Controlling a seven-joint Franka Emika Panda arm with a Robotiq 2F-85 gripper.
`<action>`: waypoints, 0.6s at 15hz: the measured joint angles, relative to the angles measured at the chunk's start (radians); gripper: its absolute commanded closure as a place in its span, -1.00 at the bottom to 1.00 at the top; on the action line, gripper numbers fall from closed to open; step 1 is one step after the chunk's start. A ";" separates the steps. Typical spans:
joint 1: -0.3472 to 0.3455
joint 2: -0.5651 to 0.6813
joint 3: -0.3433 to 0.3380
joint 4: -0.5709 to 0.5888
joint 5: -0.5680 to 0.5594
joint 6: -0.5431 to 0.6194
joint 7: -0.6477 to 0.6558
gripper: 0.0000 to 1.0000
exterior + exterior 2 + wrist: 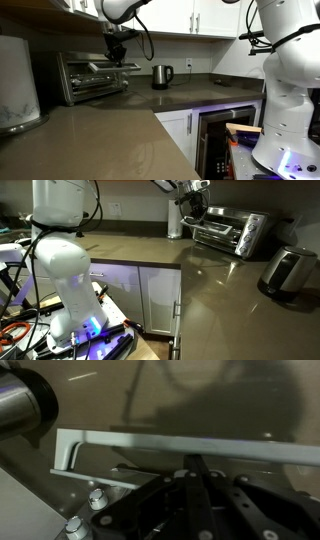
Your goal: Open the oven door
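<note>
Gripper (pixel 119 58) first: its two black fingers are pressed together with nothing between them. We see this best in the wrist view, where the fingertips (pixel 196 465) point at the silver handle bar (pixel 200 448) of the oven door (pixel 100 82). We cannot tell whether the tips touch the bar or sit just behind it. We judge that the closed fingers are meant as a hook. A thin bar on a drop-down door is easier to drag outward with a narrow tip than to pinch.

The oven (pixel 68 78), a small silver toaster oven, stands at the back of the brown countertop (pixel 120 130), below white cabinets (pixel 200 18). In both exterior views the arm reaches down from above, so the gripper hangs at the door's top edge, where the handle runs. We take it the door hinges at the bottom, so a pull at the top would give the most leverage. Wire racks show through the dark glass. The door is tilted outward, and a clear gap has opened. A steel kettle (pixel 162 76) stands near the oven, apart from the arm.

We can read no brand name, label or dial marking; everything is too small and dim.
</note>
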 measured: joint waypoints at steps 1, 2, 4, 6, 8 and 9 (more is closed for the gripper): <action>0.000 0.000 0.000 0.000 0.000 -0.006 -0.002 1.00; 0.000 0.000 0.000 0.000 0.000 -0.010 -0.004 1.00; -0.001 0.000 0.000 0.000 0.001 -0.012 -0.010 1.00; -0.001 0.001 0.000 0.000 0.007 -0.013 -0.017 1.00; -0.001 0.002 0.000 0.000 0.017 -0.014 -0.021 1.00; -0.001 0.003 0.000 0.000 0.024 -0.015 -0.022 1.00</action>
